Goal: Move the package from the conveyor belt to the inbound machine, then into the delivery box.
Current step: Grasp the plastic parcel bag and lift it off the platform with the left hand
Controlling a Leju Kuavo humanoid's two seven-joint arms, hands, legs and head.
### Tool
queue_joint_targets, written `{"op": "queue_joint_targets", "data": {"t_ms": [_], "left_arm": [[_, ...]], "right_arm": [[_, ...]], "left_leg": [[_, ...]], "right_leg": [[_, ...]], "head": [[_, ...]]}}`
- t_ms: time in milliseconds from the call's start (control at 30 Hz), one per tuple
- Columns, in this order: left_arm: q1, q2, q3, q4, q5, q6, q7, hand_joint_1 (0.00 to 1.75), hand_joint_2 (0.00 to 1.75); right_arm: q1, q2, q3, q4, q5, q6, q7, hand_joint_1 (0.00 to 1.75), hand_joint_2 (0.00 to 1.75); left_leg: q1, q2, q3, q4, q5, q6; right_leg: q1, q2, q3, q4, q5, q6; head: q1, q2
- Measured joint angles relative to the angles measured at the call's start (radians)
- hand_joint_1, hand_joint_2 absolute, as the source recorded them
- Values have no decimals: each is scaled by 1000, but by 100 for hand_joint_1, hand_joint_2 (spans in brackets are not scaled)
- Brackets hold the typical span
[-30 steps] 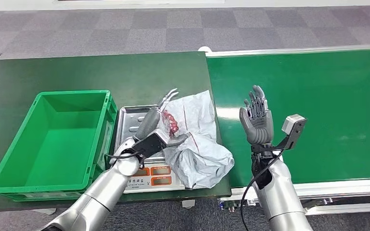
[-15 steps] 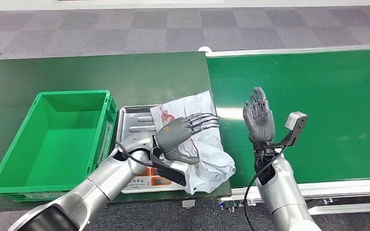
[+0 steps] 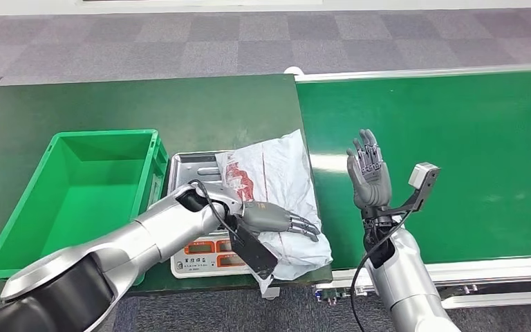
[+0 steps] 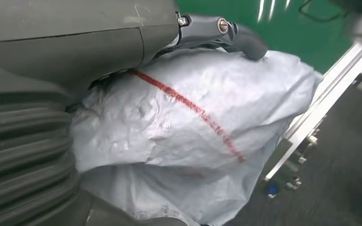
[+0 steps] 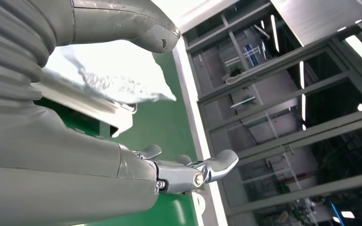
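My left hand (image 3: 271, 218) nearest, laid flat on package (image 3: 276, 187), fingers stretched across crumpled bag; whether they truly clasp it, I cannot tell from wrist view. Package sits on inbound machine (image 3: 195, 169), overhanging worktop (image 3: 110, 104) edge. My right hand (image 3: 369, 176) raised over conveyor belt (image 3: 456, 138), fingers spread, holding nothing. I judge first leg done; transfer into delivery box (image 3: 76, 200), empty beside machine, remains.

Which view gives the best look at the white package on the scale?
The head view: the package shows whole, lying on the scale with the left hand resting on it. The left wrist view gives a close-up of its crumpled surface; the right wrist view catches a corner.
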Motion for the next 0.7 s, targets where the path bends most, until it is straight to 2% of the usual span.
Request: {"op": "queue_joint_targets", "data": {"t_ms": [33,167,333,567,700], "left_arm": [[-11,-11,-14,28,8,-13,11,0,175],[-42,-44,-42,123,30,-22,47,175,175],[-58,-59,-48,196,63,35,66,175,175],[-64,-57,-39,214,67,190,70,175,175],[-67,-56,-30,213,66,208,73,175,175]], "right_arm": [[-5,0,5,0,-3,0,3,0,175],[-19,2,28,-3,-12,2,6,0,175],[-11,4,56,-30,-14,6,3,0,175],[26,4,65,-83,-21,15,2,0,175],[38,4,65,-101,-21,17,2,0,175]], "left_leg": [[0,0,0,0,0,0],[0,0,2,0,0,0],[0,0,3,0,0,0],[0,1,3,0,2,0],[0,1,3,0,3,0]], "right_leg": [[0,0,0,0,0,0],[0,0,2,0,0,0],[0,0,3,0,0,0],[0,0,2,0,2,-1],[0,0,2,0,2,-1]], "head": [[0,0],[0,0],[0,0],[0,0],[0,0]]}}
